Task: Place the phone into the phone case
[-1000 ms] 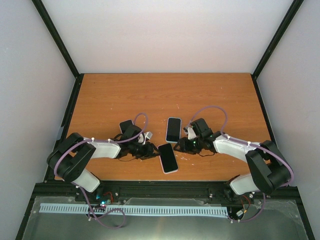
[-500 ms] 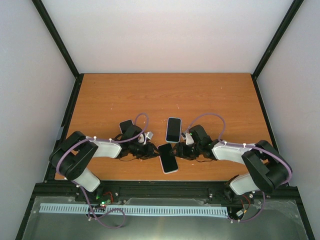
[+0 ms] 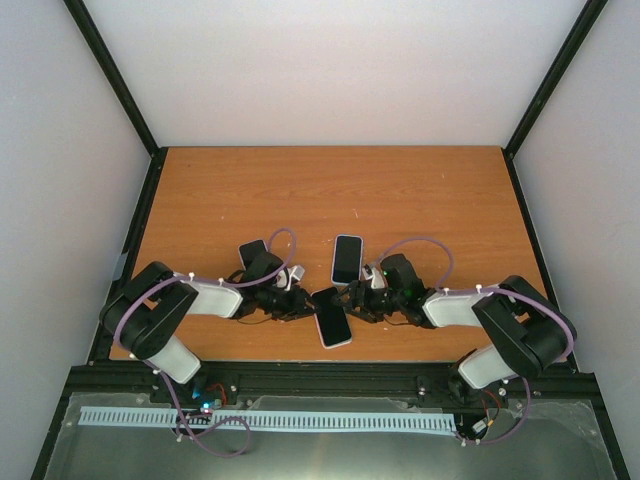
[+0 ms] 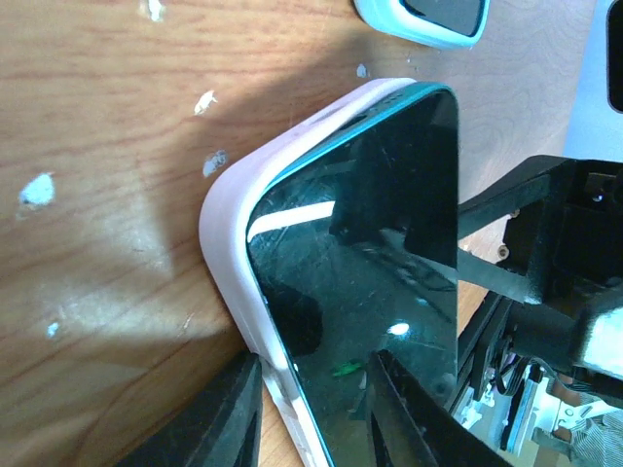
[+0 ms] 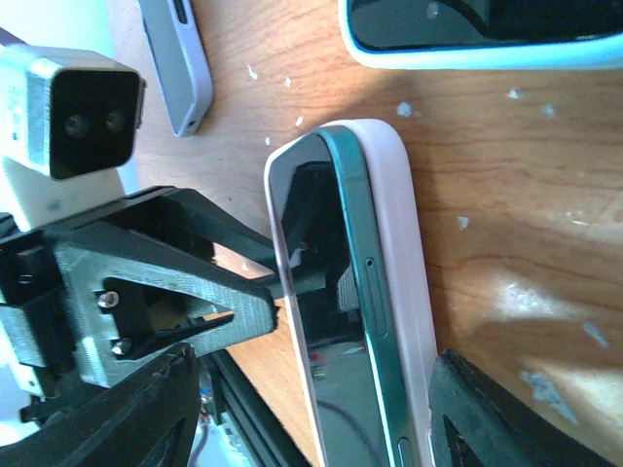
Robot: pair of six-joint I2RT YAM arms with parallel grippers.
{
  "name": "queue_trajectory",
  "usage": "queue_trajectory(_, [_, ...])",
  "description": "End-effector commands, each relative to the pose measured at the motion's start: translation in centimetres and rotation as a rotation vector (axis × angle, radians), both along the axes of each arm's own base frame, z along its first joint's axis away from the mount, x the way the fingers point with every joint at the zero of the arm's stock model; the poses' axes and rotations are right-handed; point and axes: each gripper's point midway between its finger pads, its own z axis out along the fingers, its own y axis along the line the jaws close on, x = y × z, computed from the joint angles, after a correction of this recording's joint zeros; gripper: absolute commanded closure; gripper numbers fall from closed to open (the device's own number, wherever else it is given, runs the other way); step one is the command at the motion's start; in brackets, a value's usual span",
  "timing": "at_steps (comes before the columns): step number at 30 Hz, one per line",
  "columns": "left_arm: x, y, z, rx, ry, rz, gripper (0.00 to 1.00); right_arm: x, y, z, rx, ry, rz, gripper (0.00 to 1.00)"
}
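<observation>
Orange-brown wooden tabletop (image 3: 300, 190) is carrying everything, with pale walls standing around it. Near its front edge the dark-glass phone with a teal rim (image 4: 370, 243) is lying partly seated in the pale pink soft case (image 4: 226, 224), its rim showing above the case wall. The left gripper (image 4: 316, 362) is standing narrow, one finger at the case's outer edge, the other over the glass; whether it is clamping I cannot tell. The right gripper (image 5: 316, 362) is gaping wide, phone and case lying between its fingers.
</observation>
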Motion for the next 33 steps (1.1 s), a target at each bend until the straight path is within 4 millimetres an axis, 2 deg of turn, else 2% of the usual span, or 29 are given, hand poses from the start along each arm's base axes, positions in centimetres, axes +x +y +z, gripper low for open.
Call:
queue_trajectory(1, [-0.2,0.0,-0.1,0.008,-0.027,-0.008,0.68,0.4,2.3,5.5,0.203,-0.08,0.037,0.37])
queue_trajectory(9, [-0.3,1.0,-0.3,0.057,-0.045,0.007,0.61,-0.7,3.4,7.4,0.279,-0.112,0.069,0.36])
queue_trajectory(16, [-0.7,1.7,-0.8,0.082,-0.045,0.016,0.58,-1.6,4.5,6.7,0.3,-0.089,0.109,0.36])
queue_trajectory(19, [-0.7,2.1,-1.3,0.105,-0.048,0.021,0.58,-1.6,4.4,6.6,0.301,-0.102,0.105,0.36])
queue_trajectory(22, [-0.8,2.0,-1.2,0.1,-0.045,0.015,0.59,-1.1,3.4,5.1,0.167,-0.135,0.078,0.38])
queue_trajectory(27, [-0.6,1.3,-0.3,0.06,-0.053,0.006,0.62,-0.1,0.0,2.5,-0.145,-0.205,0.035,0.43])
queue_trajectory(30, [-0.6,1.1,-0.4,0.054,-0.043,0.001,0.64,-0.6,-1.1,0.9,-0.202,-0.174,0.026,0.44])
queue_trajectory(33, [-0.6,1.0,-0.7,0.053,-0.036,-0.001,0.65,-1.1,-1.0,-0.1,-0.187,-0.143,0.029,0.43])
